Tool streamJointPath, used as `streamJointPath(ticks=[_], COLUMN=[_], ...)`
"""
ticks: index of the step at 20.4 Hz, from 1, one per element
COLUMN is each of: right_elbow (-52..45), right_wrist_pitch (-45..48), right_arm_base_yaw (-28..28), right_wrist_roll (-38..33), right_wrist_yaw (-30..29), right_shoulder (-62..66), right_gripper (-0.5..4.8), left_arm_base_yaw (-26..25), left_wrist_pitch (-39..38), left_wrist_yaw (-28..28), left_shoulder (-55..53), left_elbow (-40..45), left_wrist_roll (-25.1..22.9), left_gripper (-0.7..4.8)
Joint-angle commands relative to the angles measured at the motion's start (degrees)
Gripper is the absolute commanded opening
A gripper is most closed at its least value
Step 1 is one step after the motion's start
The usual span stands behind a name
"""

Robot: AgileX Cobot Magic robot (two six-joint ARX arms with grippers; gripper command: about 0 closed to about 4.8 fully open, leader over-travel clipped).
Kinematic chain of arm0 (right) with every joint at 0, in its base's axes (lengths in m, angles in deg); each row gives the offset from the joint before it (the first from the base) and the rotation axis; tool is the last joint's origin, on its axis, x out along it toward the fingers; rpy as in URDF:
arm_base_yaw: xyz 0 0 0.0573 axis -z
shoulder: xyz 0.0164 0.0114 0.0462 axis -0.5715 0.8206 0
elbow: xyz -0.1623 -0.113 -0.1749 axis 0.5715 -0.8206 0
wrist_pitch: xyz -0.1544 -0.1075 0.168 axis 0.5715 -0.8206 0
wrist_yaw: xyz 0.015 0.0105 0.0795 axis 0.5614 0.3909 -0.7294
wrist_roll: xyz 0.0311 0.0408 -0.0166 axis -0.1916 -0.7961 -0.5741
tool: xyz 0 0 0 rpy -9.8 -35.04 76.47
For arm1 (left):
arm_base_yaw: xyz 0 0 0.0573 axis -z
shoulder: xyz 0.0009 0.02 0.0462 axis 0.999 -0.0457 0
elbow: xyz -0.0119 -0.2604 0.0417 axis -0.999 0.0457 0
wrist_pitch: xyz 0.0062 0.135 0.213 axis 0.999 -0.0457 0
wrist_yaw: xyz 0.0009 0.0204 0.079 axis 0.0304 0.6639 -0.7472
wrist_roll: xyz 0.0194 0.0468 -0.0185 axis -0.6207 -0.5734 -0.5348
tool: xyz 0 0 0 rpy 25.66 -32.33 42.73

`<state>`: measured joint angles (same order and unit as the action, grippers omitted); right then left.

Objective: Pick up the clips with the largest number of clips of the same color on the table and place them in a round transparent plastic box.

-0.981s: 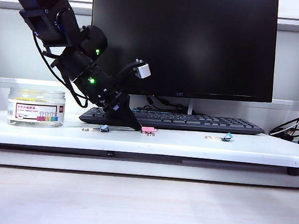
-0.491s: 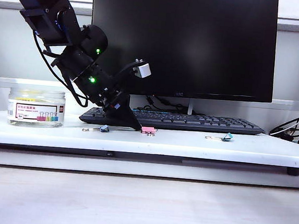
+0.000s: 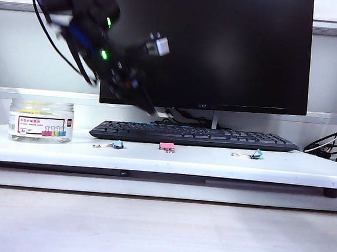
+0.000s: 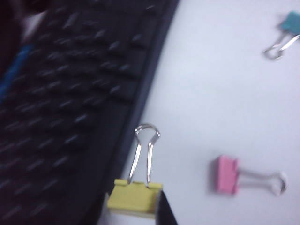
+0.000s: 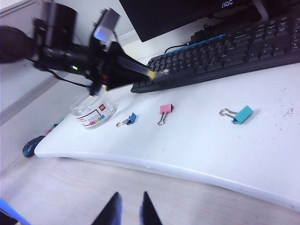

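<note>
My left gripper [image 4: 136, 208] is shut on a pale-yellow clip [image 4: 135, 197], whose silver wire handles stick out past the fingertips. In the exterior view this gripper [image 3: 152, 108] hangs, blurred, above the left end of the keyboard [image 3: 197, 135], in front of the monitor. The right wrist view shows the same clip [image 5: 151, 73] at the tip of the left arm. The round transparent plastic box [image 3: 41, 121] stands at the table's left end, to the left of the held clip. My right gripper [image 5: 130, 208] is nearly shut over the wooden surface before the white table, with nothing between its fingers.
A blue clip [image 3: 117, 144], a pink clip [image 3: 167, 146] and a teal clip [image 3: 256, 153] lie on the white table in front of the keyboard. A black monitor [image 3: 205, 46] stands behind it. Cables [image 3: 332, 149] lie at the far right.
The left arm has risen from the table in front of the keyboard, up and a little to the left, carrying the yellow clip. The three other clips and the box stayed put.
</note>
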<state>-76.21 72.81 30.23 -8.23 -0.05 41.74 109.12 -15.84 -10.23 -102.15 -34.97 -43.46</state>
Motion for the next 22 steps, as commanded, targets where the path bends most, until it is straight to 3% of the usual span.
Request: streamJointPath(ticks=[1, 3, 10, 16, 22], right_elbow=[0.24, 0.24, 0.24, 0.24, 0.24], right_wrist_pitch=[0.66, 0.66, 0.63, 0.63, 0.63], right_arm_base_yaw=[0.0, 0.0, 0.0, -0.07, -0.04], right_wrist_roll=[0.0, -0.02, -0.02, -0.02, -0.02], right_wrist_yaw=[0.04, 0.0, -0.46, -0.85, -0.79], right_shoulder=[-0.13, -0.13, -0.13, -0.13, -0.13], right_gripper=[0.63, 0.63, 0.63, 0.63, 0.63], left_arm_base_yaw=[-0.83, -1.81, -3.96, -10.78, -12.72], left_wrist_pitch=[-4.74, -8.98, -22.77, -31.19, -32.06], left_wrist_yaw=[-5.31, -7.45, -13.55, -13.03, -13.55], left_shoulder=[4.96, 8.17, 15.21, 16.81, 16.61], left_elbow=[-0.35, -0.35, -0.28, -0.04, 1.95], left_wrist_roll=[3.1, 5.86, 7.98, 12.41, 13.0], left_gripper=[0.21, 0.22, 0.22, 0.22, 0.22])
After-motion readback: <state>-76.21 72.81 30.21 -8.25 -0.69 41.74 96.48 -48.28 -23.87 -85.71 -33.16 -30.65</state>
